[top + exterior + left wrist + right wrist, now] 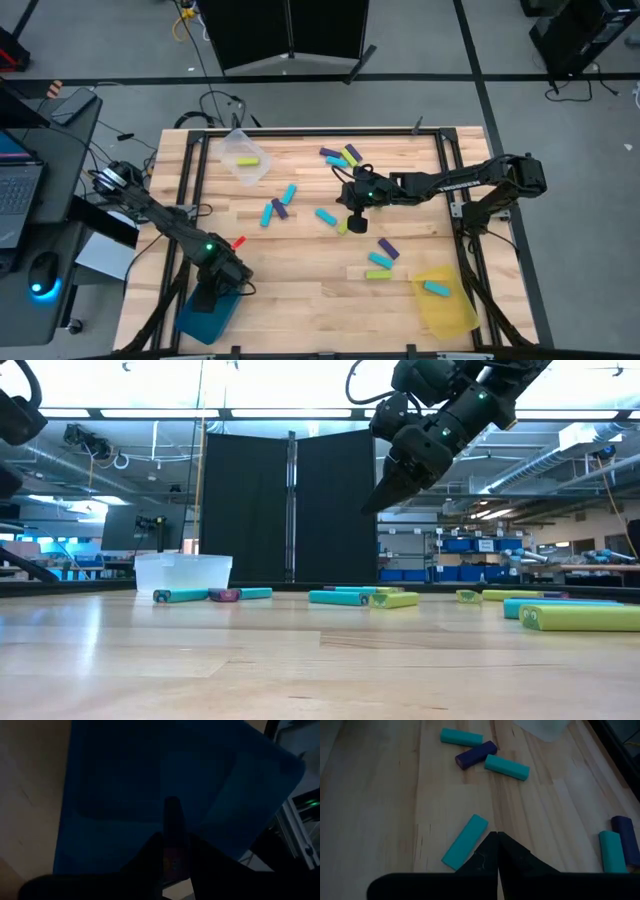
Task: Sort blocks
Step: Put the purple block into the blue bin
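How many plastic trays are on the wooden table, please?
3. The clear plastic tray lies at the high view's upper left, the teal tray at its lower left, the yellow tray at its lower right. None seems hidden.

The right arm is reaching in from the right edge toward the desk's middle, its tool [357, 220] hanging above the surface with fingers pressed together. The left arm is bending low at the near left corner, its tool [222, 283] closed on a dark purple block.
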You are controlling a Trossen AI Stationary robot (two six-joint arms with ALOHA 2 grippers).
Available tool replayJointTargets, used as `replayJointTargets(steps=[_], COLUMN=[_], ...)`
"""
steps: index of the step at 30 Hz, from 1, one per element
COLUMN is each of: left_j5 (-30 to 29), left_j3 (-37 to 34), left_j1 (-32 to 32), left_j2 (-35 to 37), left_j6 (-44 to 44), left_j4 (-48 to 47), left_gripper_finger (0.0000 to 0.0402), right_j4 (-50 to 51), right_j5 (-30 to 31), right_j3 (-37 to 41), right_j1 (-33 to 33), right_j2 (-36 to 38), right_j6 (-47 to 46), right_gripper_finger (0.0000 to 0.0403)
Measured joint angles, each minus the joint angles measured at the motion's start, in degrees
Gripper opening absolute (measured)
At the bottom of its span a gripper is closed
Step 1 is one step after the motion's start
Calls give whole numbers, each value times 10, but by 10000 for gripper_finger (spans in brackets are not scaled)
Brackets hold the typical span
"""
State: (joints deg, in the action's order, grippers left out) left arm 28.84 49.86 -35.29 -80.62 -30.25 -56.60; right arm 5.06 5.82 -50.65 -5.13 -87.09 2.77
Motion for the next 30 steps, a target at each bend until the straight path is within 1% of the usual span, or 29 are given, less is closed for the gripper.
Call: replayJointTargets(steps=[2, 5, 10, 16, 18, 22, 24, 26, 30], left_j5=[2, 21, 44, 50, 51, 52, 46, 41, 40], left_j3=[0, 0, 0, -1, -1, -1, -1, -1, -1], left_j1=[0, 0, -1, -1, -1, -1, -1, -1, -1], left_j2=[0, -4, -35, -55, -55, -55, -55, -55, -54], left_j6=[3, 8, 32, 57, 57, 57, 51, 46, 43], left_j4=[1, 7, 25, 25, 25, 25, 25, 25, 15], left_gripper_finger=[65, 65, 65, 66, 82, 129, 145, 154, 158], right_j4=[-3, -5, -4, -4, -4, -5, -5, -6, -10], right_j5=[0, 0, 0, 0, 0, 1, 1, 2, 4], right_j3=[0, 0, 0, 0, 0, 0, 0, 0, 0], right_j1=[0, 0, 0, -4, -6, -12, -17, -21, -25], right_j2=[0, 0, 0, 0, 0, 0, 0, 0, 0], right_j6=[0, 0, 3, 5, 6, 9, 9, 9, 9], right_gripper_finger=[11, 11, 11, 11, 11, 11, 11, 12, 19])
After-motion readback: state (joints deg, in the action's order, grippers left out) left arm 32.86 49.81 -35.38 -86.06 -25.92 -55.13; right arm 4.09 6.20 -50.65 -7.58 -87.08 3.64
